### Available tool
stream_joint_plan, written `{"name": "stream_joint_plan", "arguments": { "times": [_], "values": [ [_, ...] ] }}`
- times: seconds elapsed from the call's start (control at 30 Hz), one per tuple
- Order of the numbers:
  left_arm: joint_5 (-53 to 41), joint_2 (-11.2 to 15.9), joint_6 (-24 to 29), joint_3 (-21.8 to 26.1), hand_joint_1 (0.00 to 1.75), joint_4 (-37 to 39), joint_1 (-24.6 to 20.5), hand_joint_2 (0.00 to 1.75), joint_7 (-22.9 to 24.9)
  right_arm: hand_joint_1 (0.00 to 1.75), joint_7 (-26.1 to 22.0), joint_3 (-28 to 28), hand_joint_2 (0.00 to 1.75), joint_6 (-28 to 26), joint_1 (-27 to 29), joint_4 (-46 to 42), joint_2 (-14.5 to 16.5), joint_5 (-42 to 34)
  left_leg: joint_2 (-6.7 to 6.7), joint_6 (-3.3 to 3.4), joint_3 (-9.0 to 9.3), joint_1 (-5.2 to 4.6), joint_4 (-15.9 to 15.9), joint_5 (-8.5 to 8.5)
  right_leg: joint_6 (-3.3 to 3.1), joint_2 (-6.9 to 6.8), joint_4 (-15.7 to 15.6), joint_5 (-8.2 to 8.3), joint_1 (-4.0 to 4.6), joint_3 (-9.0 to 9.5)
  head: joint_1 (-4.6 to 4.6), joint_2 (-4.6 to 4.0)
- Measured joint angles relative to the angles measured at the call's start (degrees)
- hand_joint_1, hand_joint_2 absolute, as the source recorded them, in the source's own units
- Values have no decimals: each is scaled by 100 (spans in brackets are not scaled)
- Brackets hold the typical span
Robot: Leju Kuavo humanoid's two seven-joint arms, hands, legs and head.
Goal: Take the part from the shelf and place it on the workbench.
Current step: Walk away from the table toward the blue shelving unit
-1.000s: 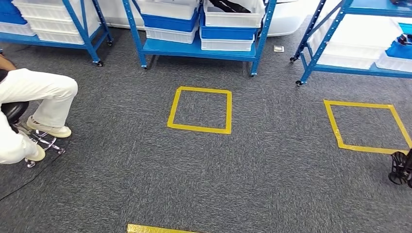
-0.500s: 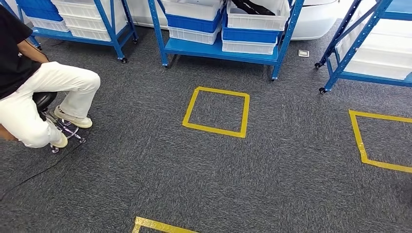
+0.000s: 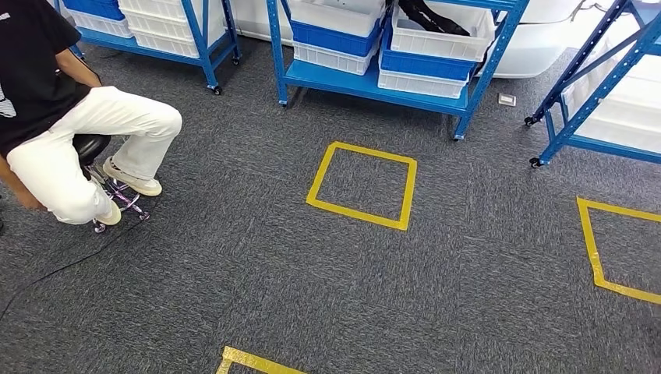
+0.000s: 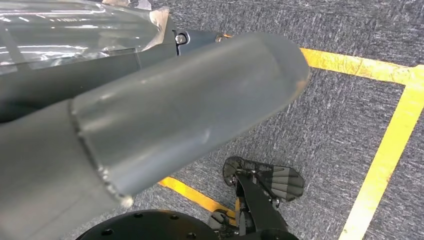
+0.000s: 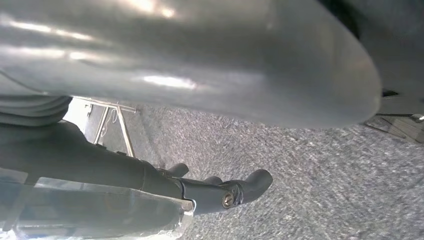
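The right robot hand point(image 5: 210, 192), thick grey thumb point(image 5: 200, 60) and dark fingers point(image 5: 250, 182) holding nothing, hangs over grey carpet point(image 5: 310, 190).

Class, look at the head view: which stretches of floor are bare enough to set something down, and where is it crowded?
Bare grey carpet spreads between the middle yellow tape square, the tape square at the right and the tape strip at the near edge. Inside both squares is bare too. Crowded: the blue metal shelves stacked with white and blue bins, and the left, where a person sits on a stool.
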Motion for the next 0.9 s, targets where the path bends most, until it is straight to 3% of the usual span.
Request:
{"name": "stream_joint_plan", "arguments": {
  "times": [0.07,0.1,0.17,0.2,0.27,0.33,0.4,0.43,0.5,0.57,0.6,0.63,0.7,0.77,0.8,0.83,0.9],
  "values": [
    [0,-2,4,0,0,0,2,0,0,0,0,0,0,3,7,1,-2,2,-38,15,26,-7,4,-35,23,23,516,-150,2,-378,4,0],
    [2,-4,13,0,0,0,5,0,1,0,0,0,0,7,13,1,-3,8,-60,11,54,-9,5,-60,74,29,499,-75,4,-438,8,0],
    [21,-16,43,1,0,0,8,0,2,0,0,1,0,15,24,2,-7,32,-102,-19,145,-8,6,-133,192,31,-150,355,-5,-266,13,0],
    [33,-24,64,2,0,0,9,0,2,0,0,2,0,21,29,3,-9,46,-116,-43,201,-11,10,-175,200,30,-511,540,-1,-157,15,0],
    [51,-38,100,5,0,0,10,0,1,0,-1,4,0,31,29,5,-14,64,-127,-115,257,-19,10,-258,80,25,-929,669,39,-15,15,0],
    [56,-49,116,8,0,0,14,0,-4,0,-2,5,0,35,35,7,-18,69,-118,-187,299,-19,49,-292,-97,31,-964,613,64,48,4,0],
    [57,-59,119,10,0,0,13,0,-13,0,-2,4,0,36,49,7,-17,69,-75,-239,277,-3,248,-338,-216,39,-1005,601,30,189,-9,0],
    [54,-63,117,10,0,0,8,0,-19,0,-3,3,0,37,47,7,-15,67,-49,-266,159,5,479,-409,-265,38,-1018,572,13,273,-13,0],
    [44,-70,115,9,0,0,2,0,-31,0,-4,3,0,37,34,7,-12,55,-9,-326,-316,10,1197,-649,-331,35,-1029,496,14,373,-28,0],
    [30,-72,115,9,0,0,9,0,-38,0,-5,3,0,37,42,7,-11,40,0,-360,-802,12,1713,-805,-341,41,-1029,400,19,467,-31,0],
    [20,-71,119,9,0,0,14,0,-38,0,-5,2,0,36,54,7,-12,32,2,-357,-936,12,1718,-756,-335,44,-1029,342,21,534,-32,0],
    [11,-70,128,9,0,0,18,0,-38,0,-5,2,0,36,65,7,-12,27,5,-340,-970,9,1543,-604,-326,47,-1029,284,22,609,-32,0],
    [-4,-69,157,9,0,0,23,0,-38,0,-6,1,0,36,73,7,-6,18,30,-258,-898,-15,903,-46,-302,51,-1034,160,26,749,-31,0],
    [-12,-72,181,9,0,0,28,0,-38,0,-9,1,0,35,61,7,8,11,46,-161,-826,-68,442,286,-248,61,-1063,31,46,843,-38,0],
    [-14,-76,186,9,0,-1,31,0,-39,0,-10,1,0,35,54,7,14,8,43,-119,-804,-92,324,330,-207,64,-1071,-2,64,917,-44,0],
    [-16,-83,190,9,0,-1,32,0,-39,0,-12,0,0,34,49,7,17,4,29,-85,-767,-103,289,263,-157,66,-1097,-11,80,993,-48,0],
    [-19,-101,195,9,0,-1,30,0,-41,0,-13,-1,0,34,44,7,15,-1,6,-6,-574,-80,175,273,-94,60,-1007,17,99,1055,-47,-1]
  ]
}}
